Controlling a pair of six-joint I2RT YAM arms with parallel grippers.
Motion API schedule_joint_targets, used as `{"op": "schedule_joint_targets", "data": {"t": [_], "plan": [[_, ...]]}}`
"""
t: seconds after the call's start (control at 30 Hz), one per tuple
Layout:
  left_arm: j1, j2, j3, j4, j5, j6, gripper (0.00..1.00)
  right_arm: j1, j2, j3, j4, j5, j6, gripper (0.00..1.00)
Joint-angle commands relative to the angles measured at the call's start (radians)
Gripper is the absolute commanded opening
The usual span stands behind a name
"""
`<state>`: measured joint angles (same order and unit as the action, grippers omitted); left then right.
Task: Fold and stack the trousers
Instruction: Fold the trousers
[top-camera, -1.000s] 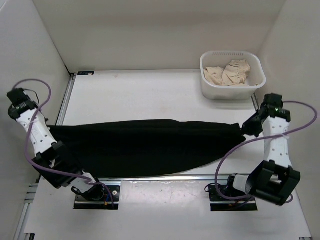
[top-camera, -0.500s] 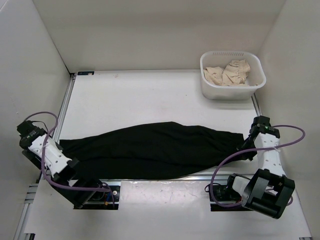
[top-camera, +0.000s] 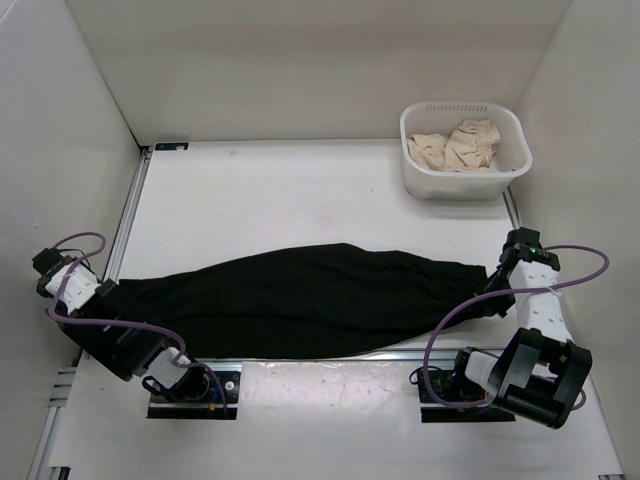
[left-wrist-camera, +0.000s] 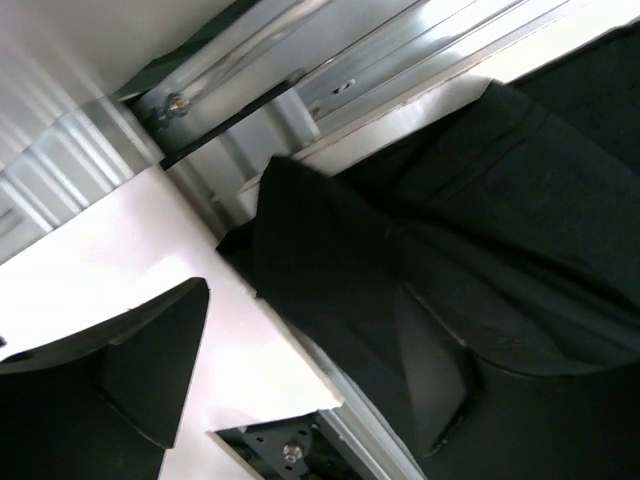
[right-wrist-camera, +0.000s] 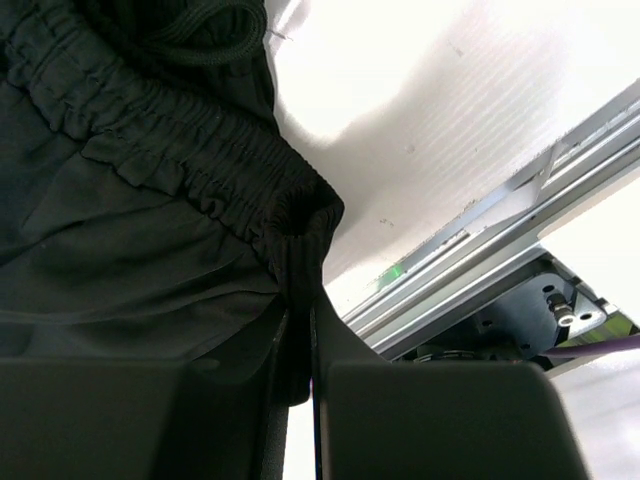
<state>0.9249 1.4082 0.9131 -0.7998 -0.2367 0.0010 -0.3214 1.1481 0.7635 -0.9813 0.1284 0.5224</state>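
Well, trousers (top-camera: 310, 300): lying stretched out along the table's (top-camera: 300, 190) near edge, between my two arms.
My left gripper (left-wrist-camera: 300, 330): fingers spread wide over the leg end.
My right gripper (right-wrist-camera: 303, 340): pinching the elastic waistband.

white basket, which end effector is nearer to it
Right. The right end effector sits in front of the white basket, gripping the trousers; the left end effector is open at the table's left edge.

- A robotics lab test cell is indicated.
- A white worktop (top-camera: 300, 190) is enclosed by plain white panels (top-camera: 300, 70).
- Aluminium rails (top-camera: 128, 205) are fitted along its edges.
- Two cabled robot arms (top-camera: 545, 305) are bolted onto base plates (top-camera: 195, 393).
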Motion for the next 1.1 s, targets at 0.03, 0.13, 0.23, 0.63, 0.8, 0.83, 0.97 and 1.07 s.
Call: {"op": "schedule_joint_targets", "data": {"t": [0.03,0.13,0.23,0.63,0.8,0.83,0.97,1.07], "plan": [[0.005,0.050,0.050,0.053,0.048,-0.001,0.89,-0.007,0.006,0.046,0.018,0.011,-0.030,0.00],[0.005,0.103,0.059,0.062,0.071,-0.001,0.96,-0.007,0.006,0.092,0.004,0.100,-0.039,0.00],[0.005,0.130,0.059,0.062,0.094,-0.001,0.96,-0.007,0.050,0.169,-0.020,0.132,-0.058,0.00],[0.005,0.221,0.038,-0.021,0.200,-0.001,0.94,-0.007,0.119,0.224,-0.020,0.128,-0.067,0.00],[0.005,0.245,0.004,-0.045,0.212,-0.001,0.64,-0.007,0.119,0.224,-0.020,0.128,-0.067,0.00],[0.005,0.235,0.004,-0.045,0.212,-0.001,0.50,-0.007,0.119,0.224,-0.020,0.128,-0.067,0.00],[0.005,0.184,0.073,-0.055,0.194,-0.001,0.14,-0.007,0.119,0.234,-0.030,0.128,-0.067,0.00],[0.005,0.124,0.168,-0.075,0.194,-0.001,0.14,-0.007,0.119,0.243,-0.030,0.109,-0.067,0.00]]}}
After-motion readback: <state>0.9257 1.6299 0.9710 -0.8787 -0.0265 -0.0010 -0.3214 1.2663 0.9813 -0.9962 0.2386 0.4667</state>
